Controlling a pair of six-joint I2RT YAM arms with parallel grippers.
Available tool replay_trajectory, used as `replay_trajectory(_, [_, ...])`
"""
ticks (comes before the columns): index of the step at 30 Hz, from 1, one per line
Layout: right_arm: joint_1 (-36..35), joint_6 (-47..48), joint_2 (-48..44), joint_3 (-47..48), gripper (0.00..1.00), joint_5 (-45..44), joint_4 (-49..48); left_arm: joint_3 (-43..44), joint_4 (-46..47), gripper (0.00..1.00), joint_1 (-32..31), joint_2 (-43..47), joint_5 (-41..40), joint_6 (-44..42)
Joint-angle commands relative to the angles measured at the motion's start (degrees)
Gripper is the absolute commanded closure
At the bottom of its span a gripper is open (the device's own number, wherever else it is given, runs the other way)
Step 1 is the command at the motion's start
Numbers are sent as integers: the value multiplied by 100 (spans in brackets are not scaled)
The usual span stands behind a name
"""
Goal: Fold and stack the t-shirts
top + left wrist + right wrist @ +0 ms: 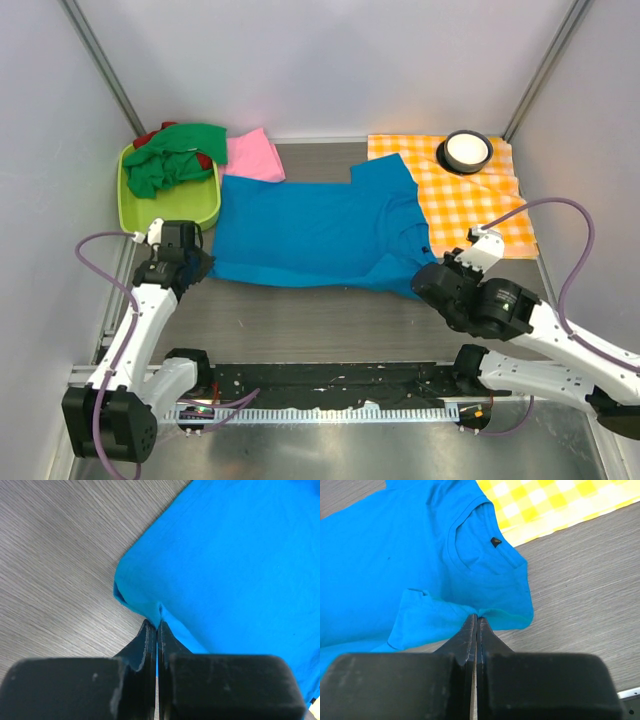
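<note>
- Left gripper (157,626): fingers pressed together on the near left corner of the blue t-shirt (310,230). A sliver of blue cloth shows between them.
- Right gripper (476,618): fingers closed together on the shirt's near edge, beside the collar and a folded-over sleeve.
- The blue t-shirt lies spread across the middle of the grey wood-grain table (320,320), collar to the right, black neck label (496,542) showing.
- Its right end overlaps the orange-and-white checked cloth (475,200), which carries a round black-rimmed dish (466,150).
- A pink t-shirt (255,155) lies at the far left, touching the blue one.
- A lime-green bin (170,215) at the left holds a crumpled green t-shirt (175,158), with a red t-shirt (148,138) beneath it.
</note>
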State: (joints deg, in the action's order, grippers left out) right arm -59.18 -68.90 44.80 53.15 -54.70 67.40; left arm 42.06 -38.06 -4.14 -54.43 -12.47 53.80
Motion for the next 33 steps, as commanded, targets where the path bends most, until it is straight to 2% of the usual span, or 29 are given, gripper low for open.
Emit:
replay_trajectory(1, [11,271,310,214,99,-559,-490,241,53,100,80,65,-230,34])
replay_trajectory(6, [248,869,635,214,99,-595,-1219,285,80,100,107,3,-186,-1])
replay_trajectory(10, [976,1580,750,144,99,-183,-1851,355,141,100,133,-76,-168,-10])
replay_trajectory(11, [1431,1973,706,30,99,149,-2253,381,159,100,142,-102,-177,-19])
replay_trajectory(14, [2048,2546,697,-102,99,599,-2791,487,168,100,168,-225,-168,-27])
replay_trajectory(25, [2990,3286,1417,-235,99,1882,-3865,689,396,100,238,-814,-168,-28])
replay_trajectory(33, [3439,3542,1892,-235,99,2384,-4375,838,686,100,247,-1595,-72,166])
